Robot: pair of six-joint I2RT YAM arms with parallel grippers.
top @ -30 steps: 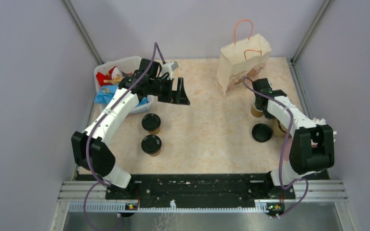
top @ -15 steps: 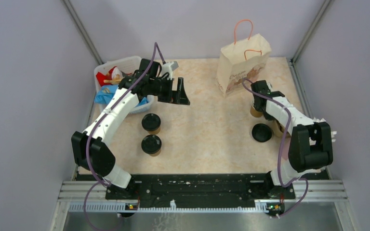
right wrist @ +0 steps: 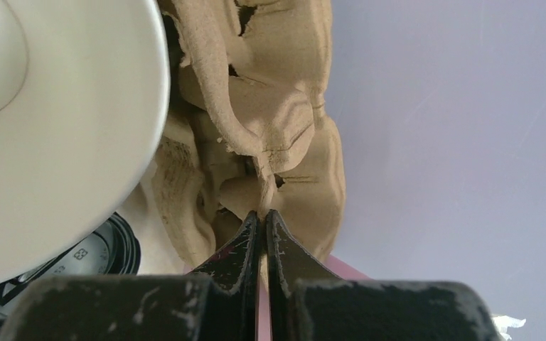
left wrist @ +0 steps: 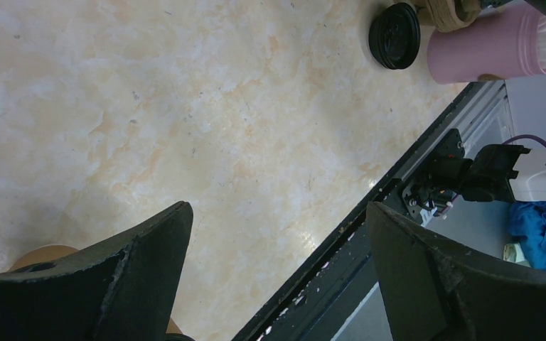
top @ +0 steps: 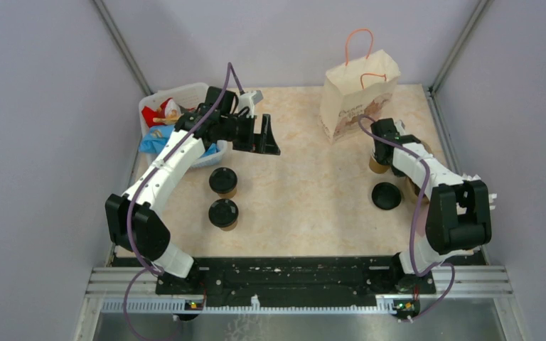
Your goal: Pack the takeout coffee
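Little looks packed: 2 lidded cups (top: 223,182) stand near the left edge, well apart from the tray (right wrist: 288,135), whose wall the right gripper (right wrist: 261,222) pinches at the right edge, while the left gripper (left wrist: 277,213) gapes empty.

Lidded cup (top: 222,180) sits left of centre on the table (top: 306,192), with the second lidded cup (top: 223,213) just in front of it. Bin (top: 158,108) is at rear left, behind and left of both. Left gripper (top: 268,137) hangs just right of the bin, behind the cups, jaws apart. Bag (top: 359,96) stands at rear right. Open cup (top: 377,165) is in front of the bag, and the lid (top: 386,195) lies flat in front of that cup. Tray (right wrist: 284,128) is right of the lid, the cup of sticks (left wrist: 483,50) just beside it. Right gripper (right wrist: 261,213) pinches the tray's edge.
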